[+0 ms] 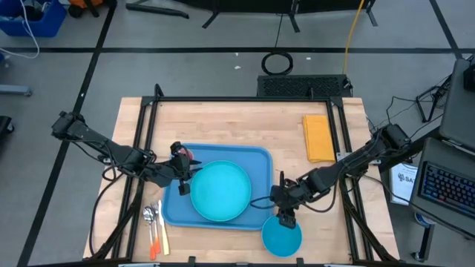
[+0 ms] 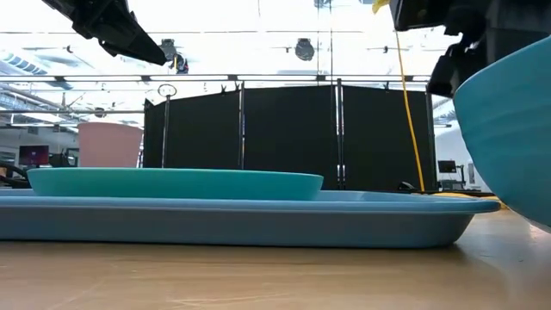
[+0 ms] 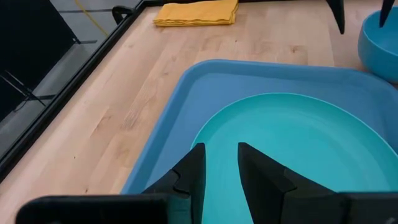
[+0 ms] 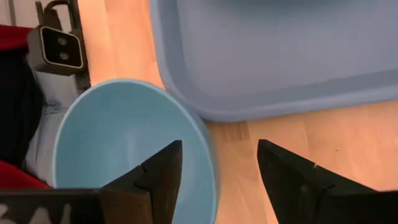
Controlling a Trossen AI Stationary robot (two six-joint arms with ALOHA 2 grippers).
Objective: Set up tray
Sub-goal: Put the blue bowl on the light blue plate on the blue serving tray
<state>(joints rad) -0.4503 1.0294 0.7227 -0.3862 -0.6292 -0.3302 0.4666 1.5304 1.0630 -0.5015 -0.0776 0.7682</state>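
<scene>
Presently catalogued, left to right across the tabletop [image 1: 245,122]:

Cutlery [image 1: 155,226]: a spoon, a fork and an orange-handled piece, lying on the wood just beside the tray's left edge, none yet on it.

Left gripper [image 1: 182,180]: poised over the plate's left rim; fingers [image 3: 189,174] stand a little apart, pinching nothing.

Tray [image 1: 260,159]: blue, flat on the tabletop at centre front. It carries the cyan plate [image 1: 220,190], seated in its middle.

Right gripper [image 1: 285,217]: hangs over the bowl's rim; fingers [image 4: 158,171] spread, one inside the bowl, the other outside. Nothing is clamped.

Bowl [image 1: 282,237]: small, blue, on bare wood just off the tray's front right corner.

Yellow cloth [image 1: 318,137]: folded, at the right, well apart from the tray.

Step in hand, by judgement: picking up the bowl. Next move calls for closing on the rim, lifting, and carrying it onto free tray surface beside the plate.
</scene>
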